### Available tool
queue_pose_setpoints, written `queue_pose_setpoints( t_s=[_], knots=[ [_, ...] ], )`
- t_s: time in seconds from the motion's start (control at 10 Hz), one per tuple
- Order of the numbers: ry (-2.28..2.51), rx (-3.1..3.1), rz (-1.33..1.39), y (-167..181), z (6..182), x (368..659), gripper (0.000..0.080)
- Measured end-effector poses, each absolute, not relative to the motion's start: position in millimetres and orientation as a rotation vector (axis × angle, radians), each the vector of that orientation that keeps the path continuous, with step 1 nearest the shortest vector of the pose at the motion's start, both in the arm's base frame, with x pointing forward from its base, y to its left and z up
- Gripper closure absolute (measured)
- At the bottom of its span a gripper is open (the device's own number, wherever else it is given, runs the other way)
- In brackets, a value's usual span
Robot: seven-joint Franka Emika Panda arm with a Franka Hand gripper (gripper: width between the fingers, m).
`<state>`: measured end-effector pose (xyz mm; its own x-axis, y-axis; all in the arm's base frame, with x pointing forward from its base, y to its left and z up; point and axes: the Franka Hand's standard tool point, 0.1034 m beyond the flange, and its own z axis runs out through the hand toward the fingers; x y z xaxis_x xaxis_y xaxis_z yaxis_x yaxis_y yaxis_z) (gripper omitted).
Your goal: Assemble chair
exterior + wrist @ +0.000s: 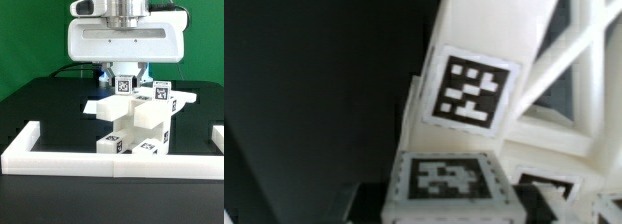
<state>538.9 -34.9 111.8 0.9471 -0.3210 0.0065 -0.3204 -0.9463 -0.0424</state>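
Observation:
The chair (135, 125) is a blocky white structure of tagged slabs and posts standing at the middle of the black table. My gripper (124, 80) hangs over the structure's rear top. In the wrist view my gripper (446, 208) has its dark fingers (363, 202) on both sides of a white tagged block (446, 180), shut on it. Just beyond the block a long white post (470, 90) with a square tag runs away from the camera. White bars of the chair (571, 100) lie beside it. The contact under the block is hidden.
A long low white border wall (100, 161) runs along the front of the table, with short arms at the exterior view's left (25, 135) and right (214, 135). The robot's white hand hangs above the chair.

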Motion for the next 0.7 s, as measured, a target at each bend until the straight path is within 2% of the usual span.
queue_pose_setpoints(
  t_s=[0.7],
  knots=[
    [1.186,-2.862,-0.004,-32.8,111.3,538.9,0.0518]
  ],
)
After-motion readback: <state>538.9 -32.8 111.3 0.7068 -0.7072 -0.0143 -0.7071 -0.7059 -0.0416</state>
